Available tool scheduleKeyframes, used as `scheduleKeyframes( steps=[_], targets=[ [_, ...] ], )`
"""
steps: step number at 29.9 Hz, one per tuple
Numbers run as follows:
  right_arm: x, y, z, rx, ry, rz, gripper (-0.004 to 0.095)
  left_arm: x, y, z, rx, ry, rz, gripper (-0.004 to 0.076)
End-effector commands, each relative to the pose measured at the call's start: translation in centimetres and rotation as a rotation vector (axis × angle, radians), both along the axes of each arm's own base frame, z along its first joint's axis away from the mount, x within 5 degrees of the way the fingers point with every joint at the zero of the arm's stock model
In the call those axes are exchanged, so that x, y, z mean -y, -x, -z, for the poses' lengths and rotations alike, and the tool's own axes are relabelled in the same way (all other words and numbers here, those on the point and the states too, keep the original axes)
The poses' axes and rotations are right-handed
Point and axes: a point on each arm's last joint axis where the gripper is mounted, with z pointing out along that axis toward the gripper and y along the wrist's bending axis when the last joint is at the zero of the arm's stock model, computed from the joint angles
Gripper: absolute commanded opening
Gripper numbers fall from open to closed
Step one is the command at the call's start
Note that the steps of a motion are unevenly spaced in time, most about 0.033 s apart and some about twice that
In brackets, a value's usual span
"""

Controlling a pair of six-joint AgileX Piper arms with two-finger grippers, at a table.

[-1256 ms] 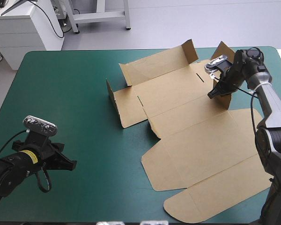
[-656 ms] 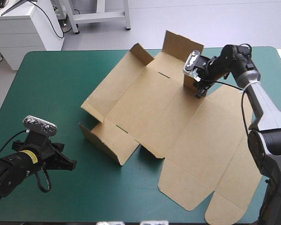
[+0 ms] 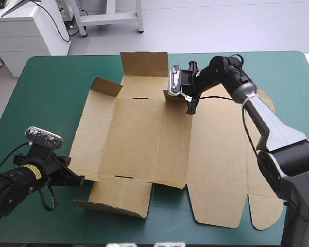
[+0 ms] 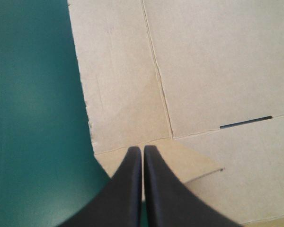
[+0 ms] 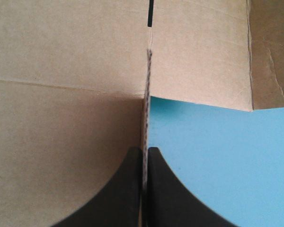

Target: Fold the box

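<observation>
The brown box (image 3: 144,139) is a cut sheet lying mostly flat across the middle of the table. One far flap (image 3: 144,63) stands upright, and a near panel (image 3: 118,198) is tilted up by the front edge. My right gripper (image 3: 188,99) reaches over the far side and is shut on a small raised flap (image 3: 171,94). In the right wrist view that board's edge (image 5: 147,85) runs up from between the fingers of this gripper (image 5: 146,150). My left gripper (image 3: 76,180) is shut at the box's near left corner. In its wrist view, the left gripper (image 4: 142,149) points onto a folded flap (image 4: 194,163).
Teal-green cover (image 3: 46,98) shows left of the box, up to the table's left edge. The lid's rounded tabs (image 3: 262,213) lie near the front right corner, close to the right arm's base.
The right gripper has swung left along the far side, turning and dragging the box leftward. The box's near left corner now reaches the left gripper, which has not moved.
</observation>
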Motion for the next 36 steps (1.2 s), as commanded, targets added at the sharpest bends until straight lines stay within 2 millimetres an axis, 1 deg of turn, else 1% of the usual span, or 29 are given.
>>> scheduleKeyframes(
  steps=[1, 7, 12, 20, 24, 28, 30, 31, 33, 34, 36],
  targets=[
    [-0.4, 1.0, -4.1, 0.101, -0.129, -0.011, -0.0021, 0.2, -0.3, -1.4, 0.092, 0.042, 0.003, -0.0008],
    [-0.7, 1.2, -4.3, 0.102, -0.159, -0.045, -0.0021, 0.3, -0.4, -1.5, 0.102, 0.048, 0.004, -0.0008],
    [-1.9, 1.6, -4.0, 0.117, -0.136, -0.112, -0.0021, 0.3, -0.4, -1.5, 0.102, 0.048, 0.004, -0.0008],
    [-4.4, 1.4, -1.7, 0.089, -0.118, -0.170, -0.0021, 0.3, -0.4, -1.5, 0.102, 0.048, 0.004, -0.0008],
    [-4.8, 1.0, -1.1, 0.093, -0.133, -0.158, -0.0021, 0.3, -0.4, -1.5, 0.102, 0.048, 0.004, -0.0008],
    [-4.8, 0.8, -1.2, 0.111, -0.148, -0.140, -0.0018, 0.3, -0.4, -1.5, 0.102, 0.048, 0.004, -0.0008],
    [-4.8, 0.8, -1.3, 0.117, -0.150, -0.137, 0.0003, 0.3, -0.4, -1.5, 0.105, 0.049, 0.004, -0.0008],
    [-4.8, 0.7, -1.3, 0.120, -0.149, -0.135, 0.0030, 0.3, -0.4, -1.5, 0.106, 0.049, 0.004, -0.0008],
    [-4.7, 0.6, -1.3, 0.127, -0.151, -0.129, 0.0156, 0.2, -0.4, -1.5, 0.106, 0.056, -0.005, -0.0008],
    [-4.7, 0.6, -1.3, 0.130, -0.152, -0.128, 0.0251, 0.2, -0.4, -1.5, 0.105, 0.060, -0.012, -0.0008],
    [-4.7, 0.6, -1.4, 0.133, -0.153, -0.125, 0.0478, 0.2, -0.4, -1.5, 0.105, 0.059, -0.011, -0.0008]
  ],
)
